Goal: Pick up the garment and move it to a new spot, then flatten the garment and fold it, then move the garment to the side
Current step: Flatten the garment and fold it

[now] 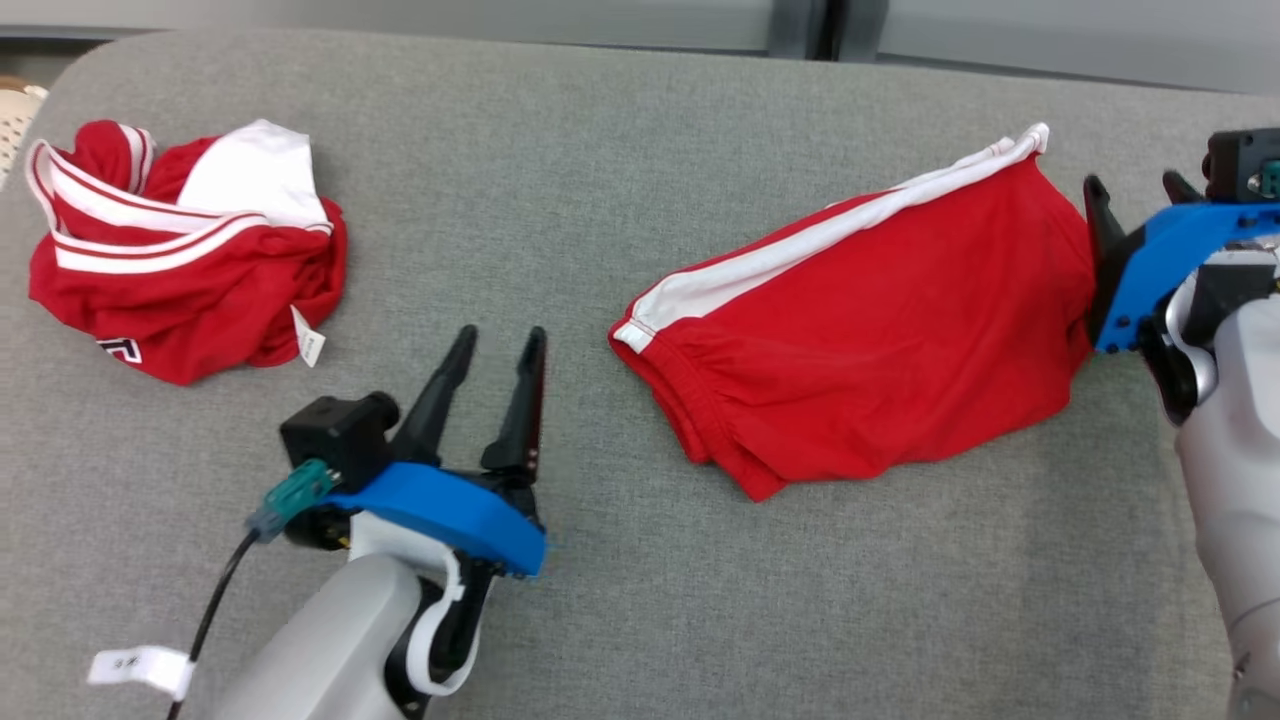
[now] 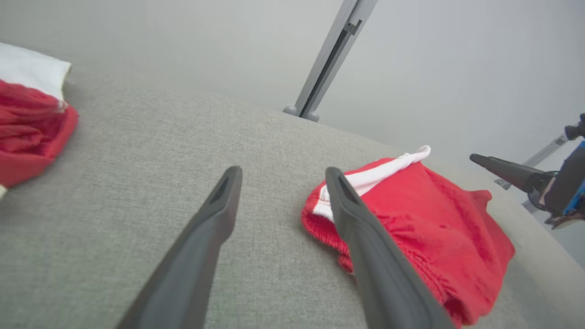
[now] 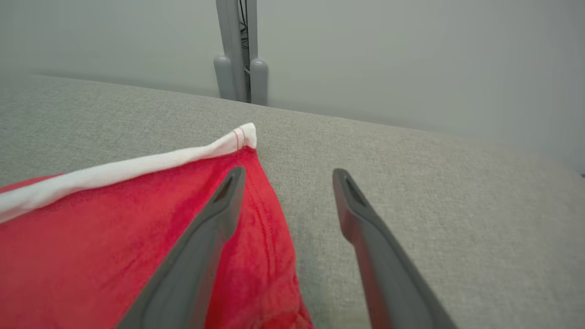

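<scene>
Left gripper (image 1: 502, 340): dark tapered fingers spread wide, empty, above a grey woven surface (image 1: 600, 150). Right gripper (image 1: 1135, 190) is equally spread and holds nothing (one finger beside the hem). Between them lie soft red shorts (image 1: 870, 320), white-striped. A crumpled red-and-white shirt (image 1: 180, 250) sits far left.

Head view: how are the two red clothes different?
The red-and-white cloth garment on the left is scrunched in a heap; the red cloth shorts on the right lie flat. The garment shows several white stripes and a tag; the shorts show one white stripe. Both are red and white.
</scene>
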